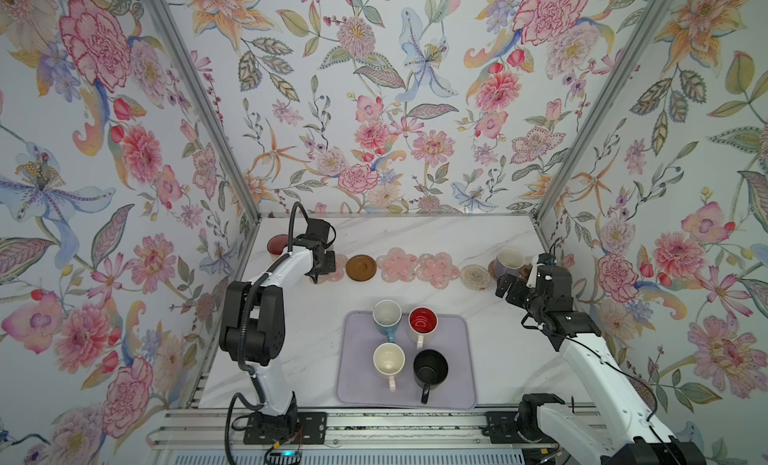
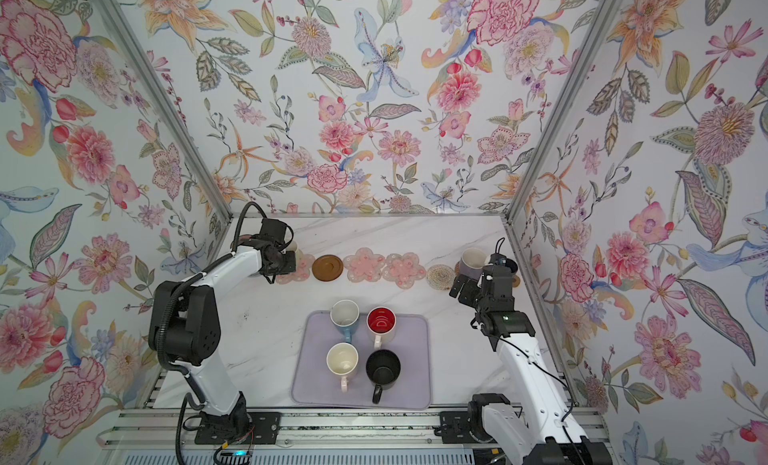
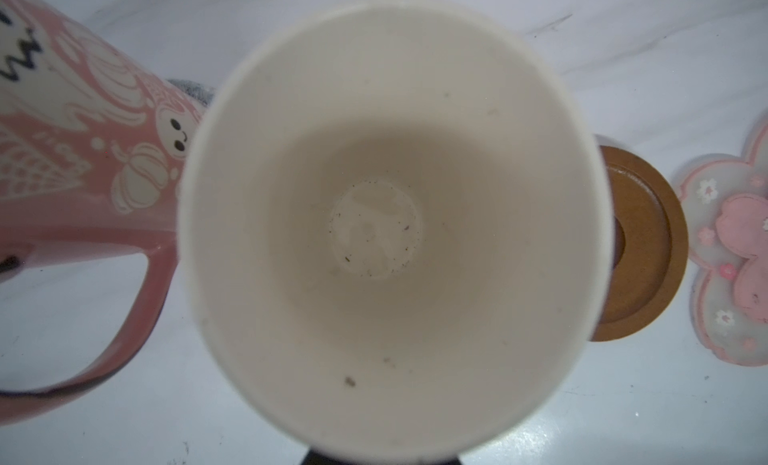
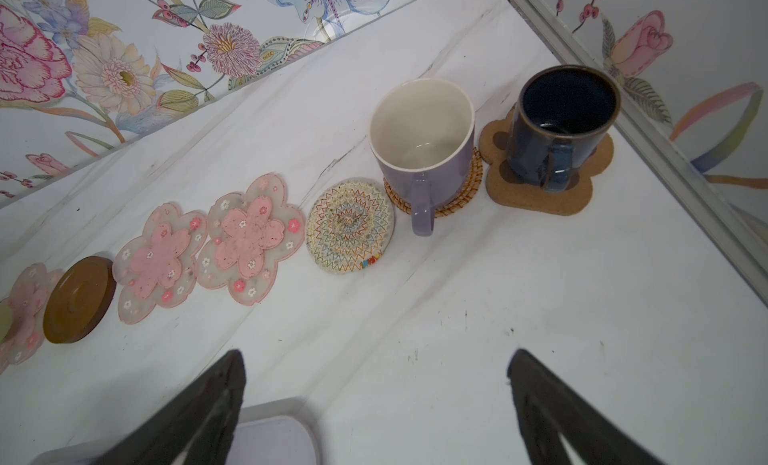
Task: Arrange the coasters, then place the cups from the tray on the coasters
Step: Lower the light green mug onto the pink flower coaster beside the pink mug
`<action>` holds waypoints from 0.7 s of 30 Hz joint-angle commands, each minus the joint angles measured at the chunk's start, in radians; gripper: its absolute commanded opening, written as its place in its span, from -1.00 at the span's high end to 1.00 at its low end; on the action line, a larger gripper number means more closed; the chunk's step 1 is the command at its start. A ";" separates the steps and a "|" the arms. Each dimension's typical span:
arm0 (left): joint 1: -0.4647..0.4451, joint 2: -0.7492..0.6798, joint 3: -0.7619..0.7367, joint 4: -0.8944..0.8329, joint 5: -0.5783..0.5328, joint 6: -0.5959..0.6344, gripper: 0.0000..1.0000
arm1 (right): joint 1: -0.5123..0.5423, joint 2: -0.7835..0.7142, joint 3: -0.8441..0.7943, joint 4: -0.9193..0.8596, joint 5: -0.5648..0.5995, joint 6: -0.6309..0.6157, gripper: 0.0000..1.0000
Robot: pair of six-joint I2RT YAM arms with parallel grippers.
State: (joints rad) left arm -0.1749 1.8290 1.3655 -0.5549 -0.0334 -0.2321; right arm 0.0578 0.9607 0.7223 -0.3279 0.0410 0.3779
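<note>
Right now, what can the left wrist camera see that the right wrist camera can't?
Only the left wrist view: the cup's white inside, close up, the pink mug and a grey coaster's edge. Only the right wrist view: the lavender mug on a woven coaster, the navy mug on the paw coaster, a zigzag coaster, a tray corner, the open right gripper. Both: the brown disc and a flower coaster beside it.

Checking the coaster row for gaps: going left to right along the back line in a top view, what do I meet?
pink cup → flower coaster with a cup at the left gripper → brown disc coaster → flower coaster → another flower coaster → woven coaster → lavender cup
</note>
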 commanded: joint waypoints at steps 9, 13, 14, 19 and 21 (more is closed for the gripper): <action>0.009 0.030 0.066 0.046 -0.009 0.008 1.00 | 0.005 -0.009 -0.003 -0.012 -0.003 -0.014 -0.98; 0.011 0.036 0.070 0.043 -0.007 0.010 1.00 | 0.005 -0.008 -0.003 -0.011 -0.003 -0.015 -0.98; 0.010 0.037 0.071 0.043 -0.009 0.009 1.00 | 0.005 -0.010 -0.004 -0.011 -0.002 -0.016 -0.98; 0.010 0.044 0.069 0.044 -0.008 0.007 1.00 | 0.005 -0.009 -0.003 -0.012 -0.003 -0.014 -0.99; 0.009 0.047 0.071 0.044 -0.010 0.007 1.00 | 0.005 -0.009 -0.002 -0.013 -0.003 -0.014 -0.99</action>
State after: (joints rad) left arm -0.1749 1.8759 1.3888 -0.5522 -0.0322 -0.2321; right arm 0.0578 0.9611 0.7223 -0.3279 0.0406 0.3775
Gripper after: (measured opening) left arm 0.165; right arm 0.992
